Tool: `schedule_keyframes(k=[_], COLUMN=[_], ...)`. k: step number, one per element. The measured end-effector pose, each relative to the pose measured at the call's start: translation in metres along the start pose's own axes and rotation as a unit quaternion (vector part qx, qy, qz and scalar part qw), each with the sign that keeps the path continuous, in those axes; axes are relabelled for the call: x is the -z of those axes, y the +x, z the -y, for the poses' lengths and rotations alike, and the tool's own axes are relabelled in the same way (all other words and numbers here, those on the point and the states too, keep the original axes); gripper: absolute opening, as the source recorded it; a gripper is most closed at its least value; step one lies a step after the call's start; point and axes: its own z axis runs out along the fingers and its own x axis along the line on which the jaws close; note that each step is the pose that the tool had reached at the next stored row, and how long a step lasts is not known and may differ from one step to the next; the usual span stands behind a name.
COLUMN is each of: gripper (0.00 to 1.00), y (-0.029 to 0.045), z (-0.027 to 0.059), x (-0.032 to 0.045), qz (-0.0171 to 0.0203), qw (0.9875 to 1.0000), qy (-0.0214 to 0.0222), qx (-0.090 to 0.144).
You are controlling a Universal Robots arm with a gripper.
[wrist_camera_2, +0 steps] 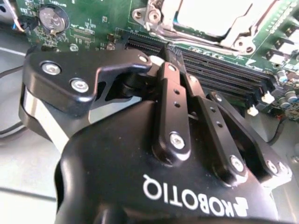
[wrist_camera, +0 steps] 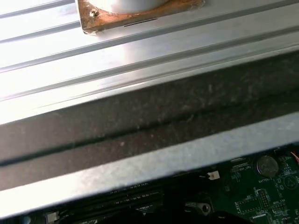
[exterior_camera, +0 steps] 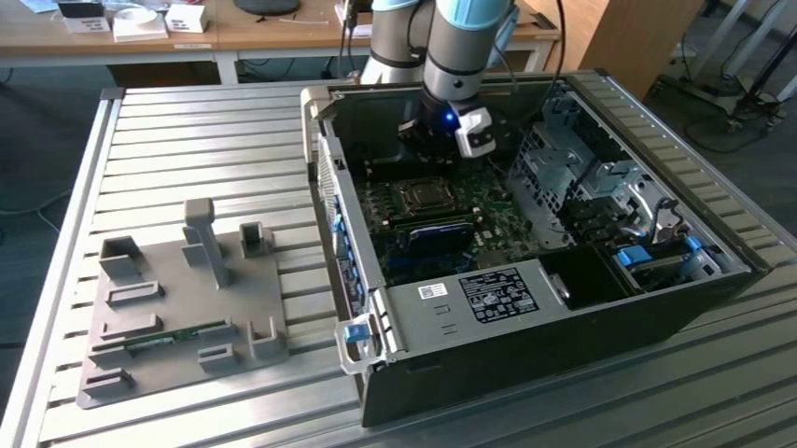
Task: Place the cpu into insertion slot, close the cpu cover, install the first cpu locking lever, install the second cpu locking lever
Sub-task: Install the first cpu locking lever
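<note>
We see the silvery cpu (wrist_camera_2: 212, 16) seated under its cover (wrist_camera_2: 156, 21), just beyond our gripper (wrist_camera_2: 172, 52), whose fingers are pressed together, holding nothing.

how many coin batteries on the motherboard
1. The coin battery sits in a round holder on the green board, and it shows in both wrist views. Much of the board is hidden, so more could be out of sight.

Upside-down white lettering marks the tool (wrist_camera_2: 169, 52); a printed label (exterior_camera: 498, 291) tops the case (exterior_camera: 598, 350).
</note>
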Motion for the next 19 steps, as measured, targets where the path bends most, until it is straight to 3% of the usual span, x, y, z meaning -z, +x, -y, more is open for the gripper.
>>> schedule_keyframes(k=[3, 5, 9, 15, 17, 19], gripper=[0.11, 0.11, 0.11, 0.11, 0.11, 0.11], y=[0.0, -0.0001, -0.0001, -0.0001, -0.0001, -0.0001], z=[-0.0006, -0.0008, -0.0009, -0.0009, -0.001, -0.0009], x=[0.0025, 0.0038, 0.0046, 0.0046, 0.0046, 0.0046], qz=[0.001, 0.0024, 0.0079, 0.0081, 0.0096, 0.0112], qw=[1.0, 1.0, 0.9995, 0.9995, 0.9993, 0.9988], qy=[0.0037, 0.0093, 0.0303, 0.0313, 0.037, 0.0473], qx=[0.0, 0.001, 0.002, 0.002, 0.003, 0.006])
